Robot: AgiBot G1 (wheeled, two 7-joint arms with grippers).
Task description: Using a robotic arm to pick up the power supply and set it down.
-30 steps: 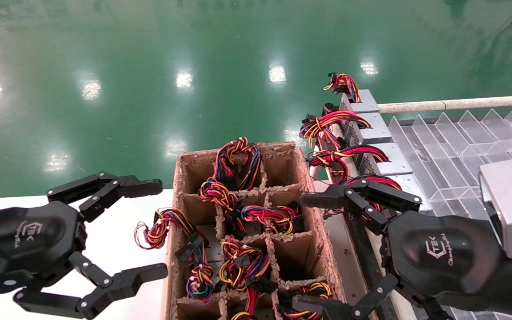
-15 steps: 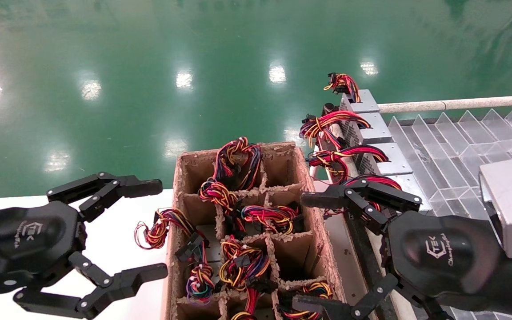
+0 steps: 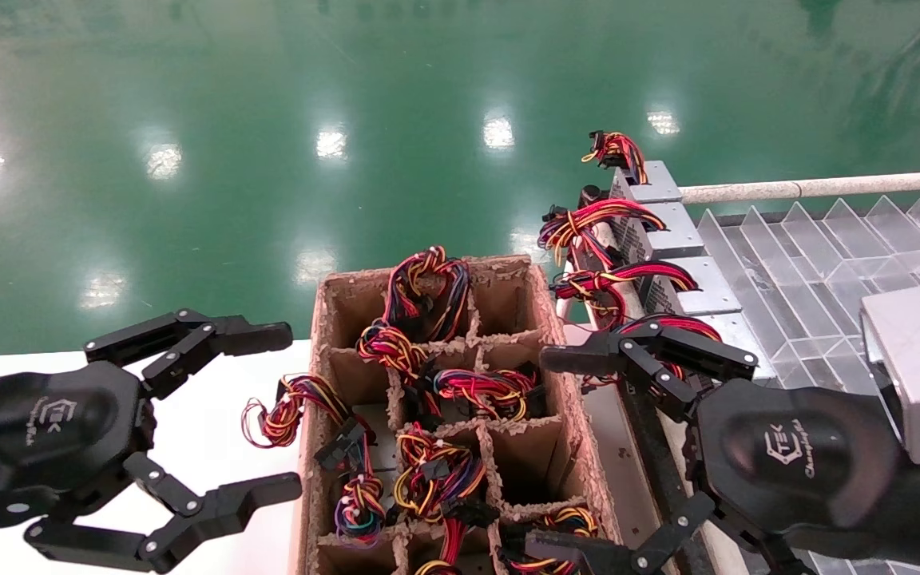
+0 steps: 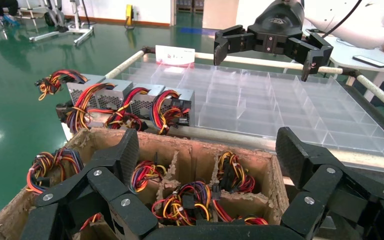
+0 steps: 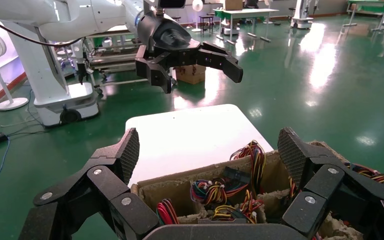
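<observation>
Several grey power supplies (image 3: 672, 231) stand in a row along the near edge of a clear tray, their red and yellow wires looping outward; the left wrist view shows the same power supplies (image 4: 130, 97). More wire bundles (image 3: 428, 471) fill the cells of a cardboard box (image 3: 318, 335), and the casings under them are mostly hidden. My left gripper (image 3: 276, 411) hangs open over the white table, left of the box. My right gripper (image 3: 548, 454) is open at the box's right wall, just short of the row. Neither holds anything.
The clear divided tray (image 3: 811, 239) lies to the right, with a pale rail (image 3: 811, 188) behind it. A white table (image 5: 190, 135) lies left of the box (image 5: 180, 180). Green floor lies beyond. Each wrist view shows the other arm's gripper (image 4: 270, 42) (image 5: 192, 57) farther off.
</observation>
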